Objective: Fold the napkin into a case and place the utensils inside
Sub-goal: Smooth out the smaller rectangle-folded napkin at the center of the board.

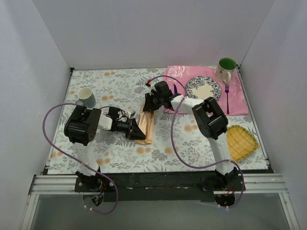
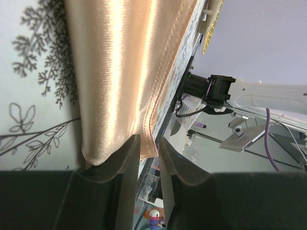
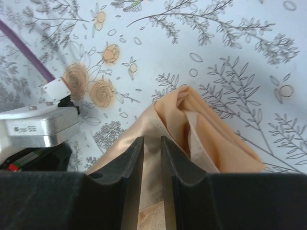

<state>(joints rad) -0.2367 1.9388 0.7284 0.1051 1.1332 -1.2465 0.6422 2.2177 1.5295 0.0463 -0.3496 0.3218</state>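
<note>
The peach-orange napkin (image 1: pixel 147 128) lies folded into a narrow strip at the table's middle. My left gripper (image 1: pixel 138 130) is at its near end, my right gripper (image 1: pixel 148 104) at its far end. In the left wrist view the jaws (image 2: pixel 149 141) stand narrowly apart around the napkin's (image 2: pixel 115 72) stitched edge. In the right wrist view the jaws (image 3: pixel 152 141) stand narrowly apart around a layer of the napkin (image 3: pixel 216 139), which bunches up beyond them. The purple fork (image 1: pixel 227 98) lies on the pink placemat (image 1: pixel 240 103). The knife is partly in view.
A patterned plate (image 1: pixel 203 88) and a green mug (image 1: pixel 226 68) sit on the placemat at the back right. A grey cup (image 1: pixel 87 97) stands at the left. A yellow woven mat (image 1: pixel 241 142) lies at the right front.
</note>
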